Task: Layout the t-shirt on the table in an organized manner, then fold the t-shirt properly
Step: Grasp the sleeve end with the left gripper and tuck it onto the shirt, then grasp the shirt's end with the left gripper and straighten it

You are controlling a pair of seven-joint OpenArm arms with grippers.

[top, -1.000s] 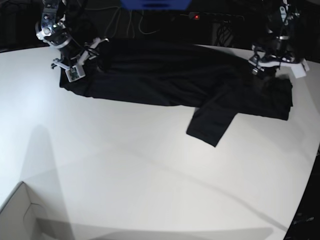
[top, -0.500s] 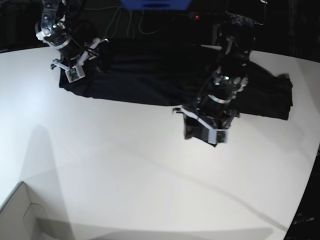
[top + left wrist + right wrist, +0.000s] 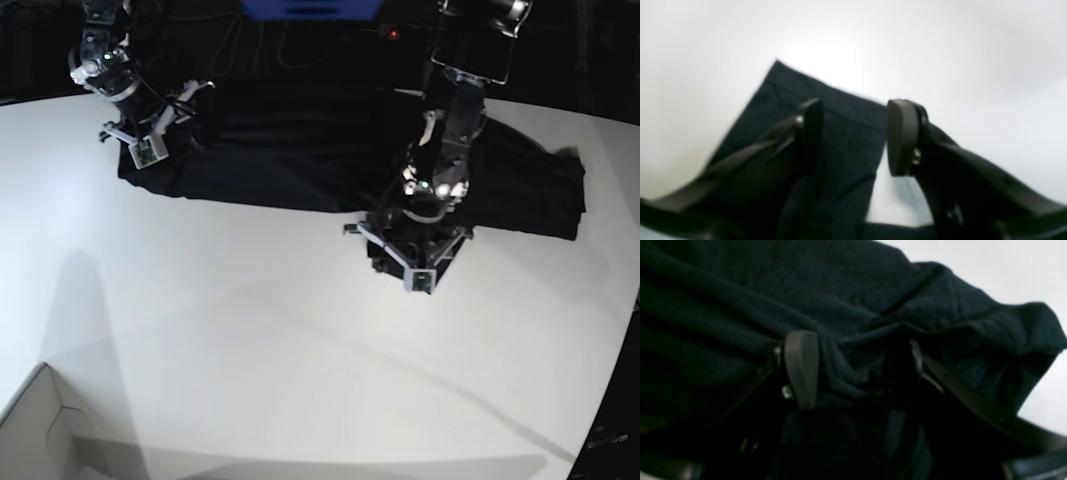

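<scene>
Change: left claw [image 3: 412,262] has swung from 2 o'clock onto the t-shirt [image 3: 300,150] sleeve at 4 o'clock | jaws apart, nothing pinched | right claw [image 3: 150,135] spread around bunched cloth at 10 o'clock | sleeve grab seems next

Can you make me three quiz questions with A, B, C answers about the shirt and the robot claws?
1. Where is the left gripper?
A. over the sleeve that sticks out
B. over the box
C. off the table

2. What colour is the shirt?
A. white
B. red
C. black

3. How are the left gripper's fingers?
A. apart, with cloth under them
B. pressed tight together
C. holding a cup

Answers:
1 A: the base view shows it above the sleeve's end, on the white table.
2 C: the cloth is dark in every view.
3 A: the left wrist view shows a gap between the fingers, with the sleeve below.
</scene>
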